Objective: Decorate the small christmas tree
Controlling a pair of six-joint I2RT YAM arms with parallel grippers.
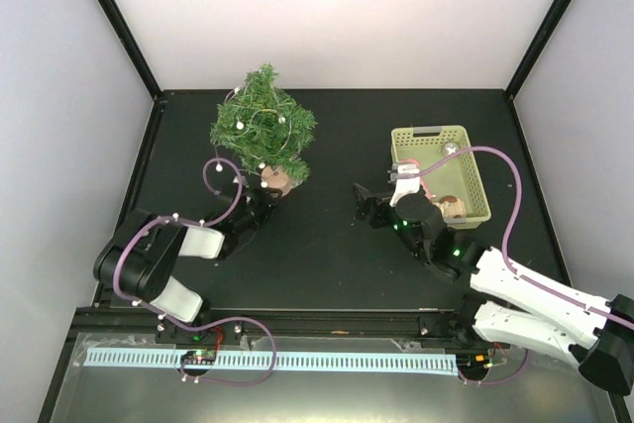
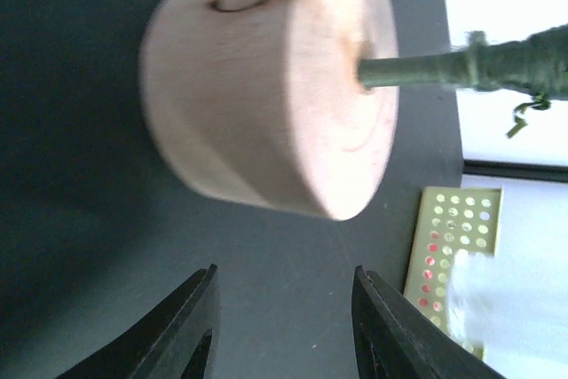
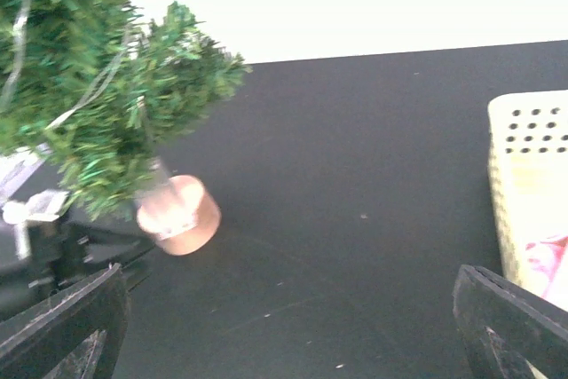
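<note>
Found the small christmas tree, a bushy dark green bristly cone on a short trunk, at about eleven o'clock on the matte black table, well apart from the pale green plastic lattice basket at about two to three o'clock. Noted the round light-wood disc base at the six o'clock edge of the foliage. Thought the tree leaning in the right wrist view, but could not tell whether the disc sat flat or tipped. Traced a thin silvery strand with small white beads looped through the branches, and found nothing else hung there. Made out pinkish and brown pieces inside the basket, too small to name; judged them ornaments in waiting.

Saw the left claw at about seven o'clock of the disc, released, jaws apart with only bare table between them, near the wood but not around it. Saw the right claw at about nine o'clock of the basket, spread fully wide, grasping nothing, facing the tree across open table.

Judged the task begun but far from finished. Counted the beaded strand as done; reckoned the basket pieces left to fetch and hang, with neither claw carrying anything.
</note>
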